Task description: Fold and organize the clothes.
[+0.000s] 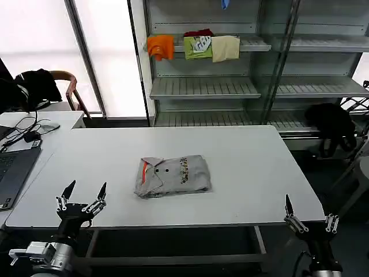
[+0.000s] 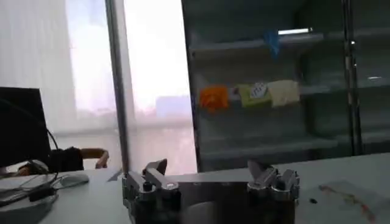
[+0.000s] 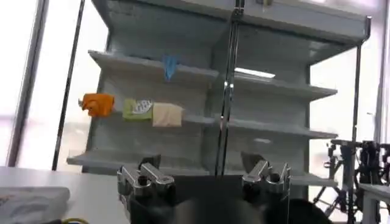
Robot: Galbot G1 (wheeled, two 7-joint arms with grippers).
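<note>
nearest you, your left gripper (image 1: 85, 195) hangs at the near left edge of the white table (image 1: 259, 173), fingers spread wide and pointing up, nothing between them. in the left wrist view the same gripper (image 2: 210, 173) shows both fingers parted and empty, with the tabletop (image 2: 91, 204) stretching away behind it. your right gripper (image 1: 308, 212) sits just off the near right corner of the table, also released, fingers splayed and holding nothing; the right wrist view shows that gripper (image 3: 204, 170) with its fingers well apart.

further in, the light grey shirt (image 1: 172, 175) lies folded into a compact rectangle around the middle of the table, collar toward your left, the small multicolour print facing up. it is well apart from both grippers and touched by neither. you can catch its edge low in the left wrist view (image 2: 350, 198) and in the right wrist view (image 3: 33, 201).

at the table's far left you have a laptop (image 1: 14, 170) and some cables (image 1: 26, 135) on an adjoining desk.

beyond the table stands a metal shelving unit (image 1: 204, 86); on an upper shelf sit an orange garment (image 1: 161, 46), a green one (image 1: 198, 47) and a cream one (image 1: 226, 48) side by side. a black garment (image 1: 333, 126) is draped to the far right.
</note>
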